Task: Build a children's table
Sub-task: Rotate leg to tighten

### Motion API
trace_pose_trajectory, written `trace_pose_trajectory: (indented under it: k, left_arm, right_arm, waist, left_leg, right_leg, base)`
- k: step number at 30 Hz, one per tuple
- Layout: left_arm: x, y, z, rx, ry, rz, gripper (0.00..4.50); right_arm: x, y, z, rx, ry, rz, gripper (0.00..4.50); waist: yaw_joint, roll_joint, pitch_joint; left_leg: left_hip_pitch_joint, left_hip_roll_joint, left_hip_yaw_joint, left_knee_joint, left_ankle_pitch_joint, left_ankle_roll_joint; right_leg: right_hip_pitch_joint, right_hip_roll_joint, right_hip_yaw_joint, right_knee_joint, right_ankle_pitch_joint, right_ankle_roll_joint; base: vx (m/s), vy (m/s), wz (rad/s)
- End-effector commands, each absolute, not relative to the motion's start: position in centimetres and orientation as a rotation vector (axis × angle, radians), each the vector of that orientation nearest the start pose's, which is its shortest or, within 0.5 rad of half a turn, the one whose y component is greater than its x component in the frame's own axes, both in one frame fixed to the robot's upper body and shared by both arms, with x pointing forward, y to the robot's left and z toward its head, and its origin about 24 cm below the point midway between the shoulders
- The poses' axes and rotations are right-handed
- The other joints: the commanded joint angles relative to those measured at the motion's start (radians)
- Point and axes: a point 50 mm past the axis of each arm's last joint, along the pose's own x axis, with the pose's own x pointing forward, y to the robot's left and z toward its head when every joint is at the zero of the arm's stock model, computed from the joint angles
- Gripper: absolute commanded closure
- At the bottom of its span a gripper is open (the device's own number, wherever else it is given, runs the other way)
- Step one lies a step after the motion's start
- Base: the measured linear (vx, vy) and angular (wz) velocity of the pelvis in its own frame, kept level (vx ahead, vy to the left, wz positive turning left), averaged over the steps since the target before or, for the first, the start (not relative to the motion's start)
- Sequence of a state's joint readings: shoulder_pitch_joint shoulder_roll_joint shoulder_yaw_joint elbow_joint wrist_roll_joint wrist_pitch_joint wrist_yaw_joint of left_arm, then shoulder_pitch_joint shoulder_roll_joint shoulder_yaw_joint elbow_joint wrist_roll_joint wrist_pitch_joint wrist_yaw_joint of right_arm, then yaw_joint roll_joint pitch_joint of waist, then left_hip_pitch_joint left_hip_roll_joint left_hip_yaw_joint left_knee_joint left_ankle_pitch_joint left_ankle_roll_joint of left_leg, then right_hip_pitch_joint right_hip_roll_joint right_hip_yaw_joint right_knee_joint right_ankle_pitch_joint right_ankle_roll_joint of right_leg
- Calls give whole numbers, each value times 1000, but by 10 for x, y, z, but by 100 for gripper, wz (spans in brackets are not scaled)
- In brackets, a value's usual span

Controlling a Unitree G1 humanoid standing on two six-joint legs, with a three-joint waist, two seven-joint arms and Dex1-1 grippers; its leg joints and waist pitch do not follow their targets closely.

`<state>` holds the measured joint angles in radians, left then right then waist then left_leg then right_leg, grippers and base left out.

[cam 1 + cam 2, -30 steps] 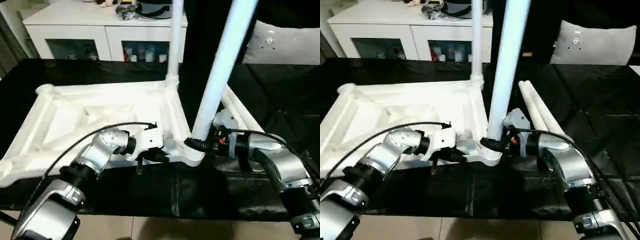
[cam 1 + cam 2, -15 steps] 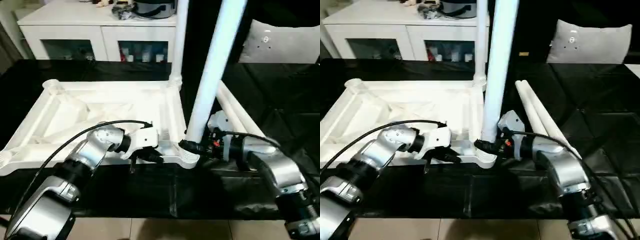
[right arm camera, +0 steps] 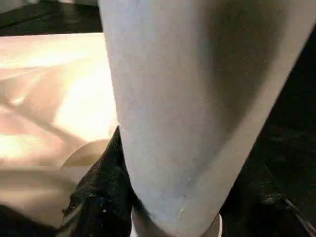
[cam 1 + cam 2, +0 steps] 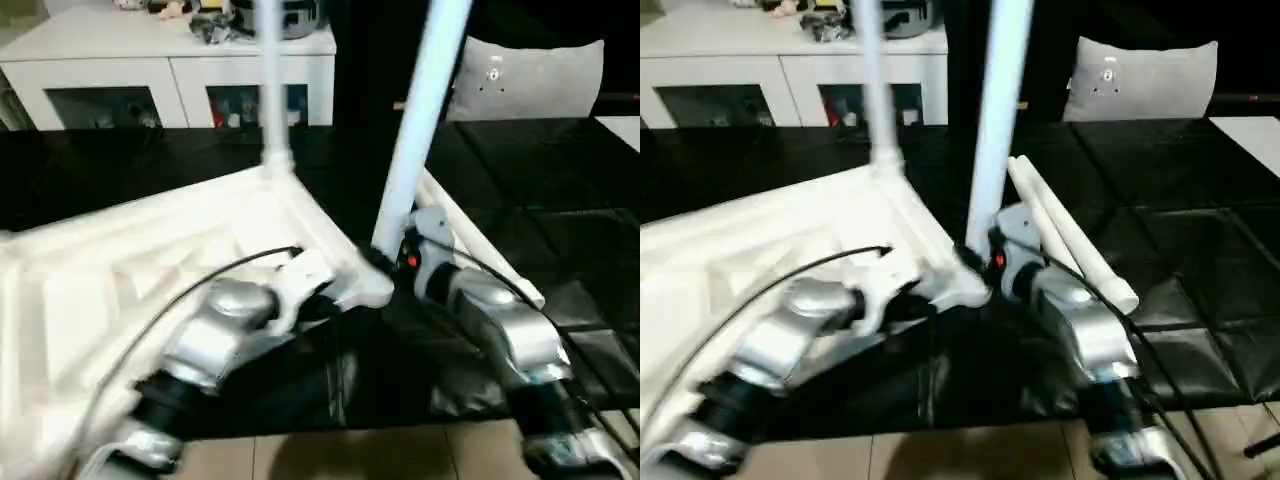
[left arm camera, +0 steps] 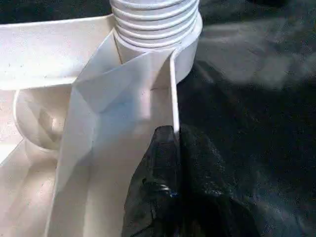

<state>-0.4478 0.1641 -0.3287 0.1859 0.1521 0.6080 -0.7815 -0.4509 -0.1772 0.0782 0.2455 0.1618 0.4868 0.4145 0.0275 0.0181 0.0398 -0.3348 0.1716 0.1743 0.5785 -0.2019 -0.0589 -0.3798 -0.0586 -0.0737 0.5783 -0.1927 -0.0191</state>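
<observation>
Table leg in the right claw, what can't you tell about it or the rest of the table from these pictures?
- Near leg: its upper end is cut off by the head views' top edge.
- Its seating in the corner socket: covered by the right claw in the head view; the wrist view is too close.
- Table top: its left side runs off the picture edge, and motion blur smears the ribs.
- Far leg: top cut off too.
- Left claw: dark shape on the table top's rim.

Table top: upturned white plastic square table top (image 4: 120,260), smooth with a soft sheen.
Legs: long white plastic round legs; held leg (image 4: 418,120) smooth and matt, its ridged threaded end (image 5: 155,22) glossy.
Covering: black cloth worktop cover (image 4: 560,200), creased, faintly shiny.
Forearms: silver metal-look forearms (image 4: 500,330), polished.
Fingers: black left fingers (image 5: 158,168), dull, rubbery.
Cushion: grey fabric cushion (image 4: 525,78), matt.
</observation>
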Motion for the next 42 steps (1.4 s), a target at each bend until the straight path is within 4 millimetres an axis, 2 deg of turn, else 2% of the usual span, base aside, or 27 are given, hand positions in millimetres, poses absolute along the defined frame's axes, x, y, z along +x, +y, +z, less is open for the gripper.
trace_pose_trajectory:
  k: [1,3,6,7,8,9,11,12,13,14,15,16,17,18,19,20,21,24,25,26,29,30,32,34,36,38,42]
  left_arm:
    - [294,55,65,386,443,-1058,450]
    - [293,59,64,410,443,-1058,450]
    - [294,65,64,444,453,-1039,450]
    - [294,68,63,456,457,-1025,450]
    - [294,68,63,456,457,-1025,450]
    - [295,72,63,469,454,-1017,450]
    - [296,75,63,484,457,-1012,450]
    - [296,76,62,490,456,-1011,450]
    - [296,77,62,496,456,-1011,450]
    - [298,80,61,499,457,-1003,450]
    - [299,83,60,497,458,-994,450]
    - [301,85,59,496,458,-985,450]
    - [303,87,59,497,458,-978,450]
    - [303,88,59,499,458,-975,450]
    - [304,89,59,501,458,-974,450]
    - [306,92,59,511,454,-974,450]
    - [306,92,59,511,454,-974,450]
    - [309,96,58,522,452,-977,450]
    - [309,96,58,525,450,-980,450]
    - [309,97,57,527,449,-985,450]
    - [310,98,55,544,443,-1032,450]
    - [310,98,54,544,443,-1034,450]
    - [310,99,53,553,444,-1048,450]
    - [311,101,52,566,442,-1071,450]
    - [310,103,51,579,436,-1104,450]
    - [310,107,50,605,442,-1152,450]
    - [309,110,47,641,452,-1199,450]
  right_arm:
    - [314,-133,20,2,561,448,262]
    - [319,-132,21,6,560,451,262]
    - [321,-130,22,9,556,459,262]
    - [323,-129,23,13,546,462,262]
    - [323,-129,23,13,546,462,227]
    - [326,-129,25,28,531,463,227]
    - [328,-129,26,36,523,461,190]
    - [329,-129,26,36,518,462,187]
    - [330,-129,27,35,514,462,181]
    - [331,-130,27,32,506,472,171]
    - [330,-131,28,31,492,486,158]
    - [329,-132,29,37,487,500,146]
    - [328,-134,29,35,483,501,139]
    - [328,-135,29,34,481,500,139]
    - [327,-136,29,30,479,500,134]
    - [323,-143,32,34,456,508,112]
    - [323,-144,33,36,455,509,112]
    - [317,-156,38,10,419,533,86]
    - [315,-158,40,5,413,547,86]
    - [313,-161,41,5,413,553,58]
    - [306,-172,44,-9,417,583,39]
    - [305,-173,44,-9,417,585,28]
    - [303,-178,47,-6,417,594,5]
    - [301,-185,54,2,383,623,5]
    - [301,-190,60,-19,339,628,5]
    - [300,-198,67,-99,295,668,5]
    - [298,-203,68,-169,302,704,5]
  waist:
    - [-1,-1,-27]
    - [-1,-5,-29]
    - [-8,-2,-27]
    - [-9,-9,-28]
    - [-10,-6,-28]
    - [-10,-8,-29]
    - [-14,-7,-29]
    - [-15,-7,-29]
    - [-14,-8,-32]
    - [-10,-10,-35]
    - [-6,-8,-38]
    - [-6,-8,-40]
    - [1,-7,-42]
    - [1,-7,-42]
    - [7,-8,-46]
    - [20,-8,-54]
    - [20,-10,-56]
    - [32,-3,-58]
    - [35,-3,-56]
    - [37,-1,-56]
    - [38,-2,-50]
    - [38,-2,-50]
    - [37,-3,-45]
    - [38,-4,-45]
    - [38,-4,-48]
    - [40,-3,-52]
    - [43,-2,-56]
  left_leg:
    - [-3,49,-41,-82,-391,8]
    - [0,49,-40,-81,-399,8]
    - [-1,51,-43,-83,-415,4]
    - [1,51,-41,-82,-417,4]
    - [1,52,-42,-82,-418,4]
    - [-1,52,-41,-82,-411,5]
    - [-2,52,-41,-82,-406,6]
    - [-3,53,-41,-83,-402,6]
    - [1,55,-39,-81,-394,7]
    - [-1,57,-34,-79,-372,10]
    - [-8,59,-34,-81,-327,12]
    - [-11,60,-33,-81,-304,13]
    - [-9,61,-26,-78,-262,23]
    - [-9,61,-26,-78,-262,23]
    - [-12,61,-24,-73,-222,29]
    - [-17,58,-20,-66,-141,46]
    - [-20,58,-20,-64,-111,55]
    - [-24,58,-19,-58,-41,83]
    - [-24,59,-17,-58,-48,91]
    - [-21,59,-17,-58,-63,89]
    - [-22,56,-18,-61,-121,76]
    - [-22,56,-18,-61,-121,76]
    - [-20,56,-19,-65,-158,60]
    - [-20,53,-18,-63,-168,61]
    - [-21,55,-20,-63,-157,58]
    - [-20,57,-20,-59,-127,71]
    - [-20,56,-19,-55,-93,85]
  right_leg:
    - [14,-93,42,-115,-617,-63]
    - [11,-94,44,-118,-617,-55]
    - [10,-94,44,-116,-605,-61]
    - [7,-94,45,-117,-605,-62]
    - [8,-96,46,-114,-599,-69]
    - [8,-96,47,-113,-590,-71]
    - [9,-96,48,-110,-569,-85]
    - [11,-95,48,-109,-559,-89]
    - [8,-95,50,-106,-538,-103]
    - [9,-96,54,-105,-495,-118]
    - [18,-95,56,-94,-418,-138]
    - [21,-93,57,-88,-376,-148]
    - [22,-90,58,-81,-297,-174]
    - [22,-90,58,-81,-297,-174]
    - [27,-93,59,-75,-253,-190]
    - [37,-93,60,-63,-152,-200]
    - [38,-92,60,-56,-105,-209]
    - [41,-91,58,-43,2,-231]
    - [39,-88,56,-46,13,-243]
    - [40,-89,56,-47,0,-244]
    - [43,-89,55,-60,-111,-221]
    - [43,-89,55,-60,-111,-221]
    - [41,-90,53,-73,-231,-186]
    - [41,-89,52,-79,-271,-171]
    - [40,-90,53,-74,-263,-165]
    - [39,-90,53,-65,-191,-187]
    - [41,-88,52,-56,-126,-210]
  base:
    - [0,0,0]
    - [0,0,0]
    - [0,0,0]
    - [0,0,0]
    - [0,0,0]
    - [0,0,0]
    - [0,0,0]
    - [0,0,0]
    - [0,0,0]
    - [0,0,0]
    - [0,0,0]
    - [0,0,0]
    - [0,0,0]
    - [0,0,0]
    - [0,0,0]
    - [0,0,0]
    - [0,0,0]
    - [0,0,0]
    - [0,0,0]
    - [0,0,0]
    - [0,0,0]
    - [0,0,0]
    - [0,0,0]
    - [0,0,0]
    - [0,0,0]
    - [0,0,0]
    - [0,0,0]
